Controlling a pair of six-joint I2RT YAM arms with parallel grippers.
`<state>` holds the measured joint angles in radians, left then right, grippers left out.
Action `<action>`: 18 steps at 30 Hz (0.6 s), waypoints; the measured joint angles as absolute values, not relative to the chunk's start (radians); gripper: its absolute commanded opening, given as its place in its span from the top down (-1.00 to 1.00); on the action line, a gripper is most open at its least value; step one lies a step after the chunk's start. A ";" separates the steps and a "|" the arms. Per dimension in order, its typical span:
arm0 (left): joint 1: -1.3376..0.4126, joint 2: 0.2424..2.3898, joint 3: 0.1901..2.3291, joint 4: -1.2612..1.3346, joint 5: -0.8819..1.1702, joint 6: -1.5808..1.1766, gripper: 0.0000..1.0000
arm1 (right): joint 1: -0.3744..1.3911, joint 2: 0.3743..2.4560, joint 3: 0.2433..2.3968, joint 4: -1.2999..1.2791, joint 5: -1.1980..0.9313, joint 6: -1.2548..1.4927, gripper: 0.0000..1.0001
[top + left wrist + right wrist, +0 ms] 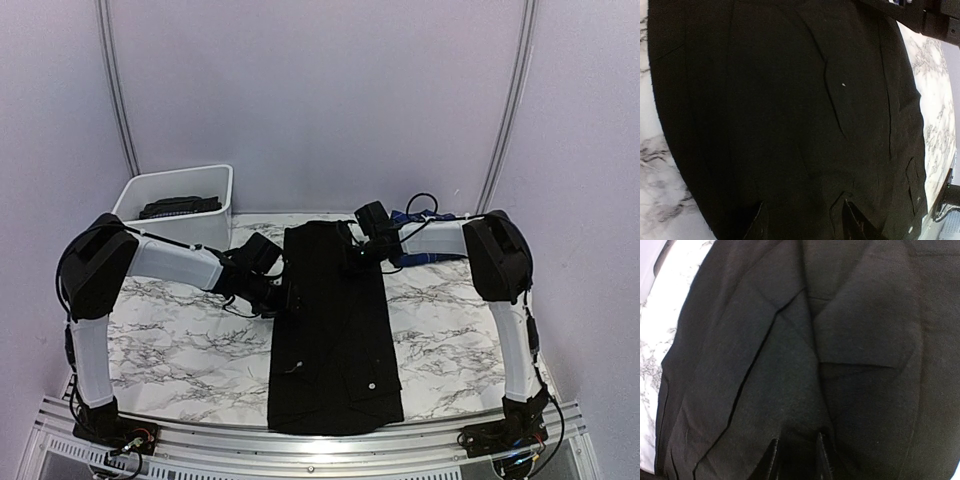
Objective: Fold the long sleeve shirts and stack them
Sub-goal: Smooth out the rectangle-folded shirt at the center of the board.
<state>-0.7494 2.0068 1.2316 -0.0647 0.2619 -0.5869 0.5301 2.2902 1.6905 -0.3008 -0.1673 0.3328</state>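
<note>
Pale lilac walls (320,100) behind a white marble-patterned table (180,350)

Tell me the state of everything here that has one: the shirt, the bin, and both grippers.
Black shirt: folded into a long strip, lying flat on the table.
White bin: upright, no lid, dark cloth inside.
Left gripper: half open, over the shirt.
Right gripper: jaws slightly apart at the shirt; whether it grips is unclear.

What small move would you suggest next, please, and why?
Probably pinch the far corners of the black shirt with the left tool and right tool, to fold it toward the near end: it lies as a long strip, the right tool near its far end, the left nearer its middle.
</note>
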 measured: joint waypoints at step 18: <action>-0.722 1.692 1.072 -0.170 0.313 -0.542 -0.16 | 0.594 1.697 1.168 -0.235 -0.222 0.386 -0.23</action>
